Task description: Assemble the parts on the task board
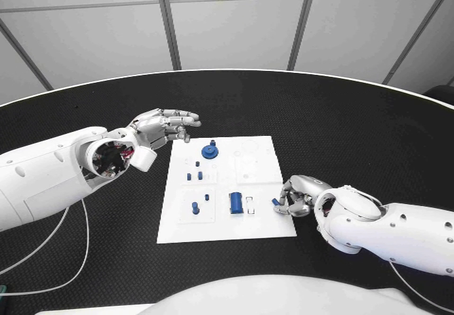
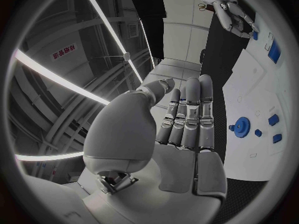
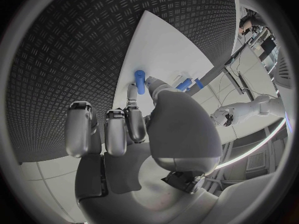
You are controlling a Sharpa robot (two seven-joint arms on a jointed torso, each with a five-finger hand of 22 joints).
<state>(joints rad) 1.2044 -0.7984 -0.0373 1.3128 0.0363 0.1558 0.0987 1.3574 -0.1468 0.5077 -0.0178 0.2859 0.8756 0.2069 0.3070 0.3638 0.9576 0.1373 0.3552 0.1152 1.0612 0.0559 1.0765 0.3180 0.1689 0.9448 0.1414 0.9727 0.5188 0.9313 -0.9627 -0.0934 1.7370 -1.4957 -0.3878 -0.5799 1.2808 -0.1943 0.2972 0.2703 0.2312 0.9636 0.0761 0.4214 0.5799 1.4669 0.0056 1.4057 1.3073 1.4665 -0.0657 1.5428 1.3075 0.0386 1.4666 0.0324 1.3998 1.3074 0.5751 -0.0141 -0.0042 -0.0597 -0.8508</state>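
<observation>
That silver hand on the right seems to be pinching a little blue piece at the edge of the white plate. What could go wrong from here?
The right hand pinches a small blue part only at its fingertips, so it might slip and roll off the task board onto the black table. The hand sits at the board's edge, so a push could perhaps shift the board and disturb the blue cylinder nearby. The left hand hovers off the board, not steadying it.
</observation>
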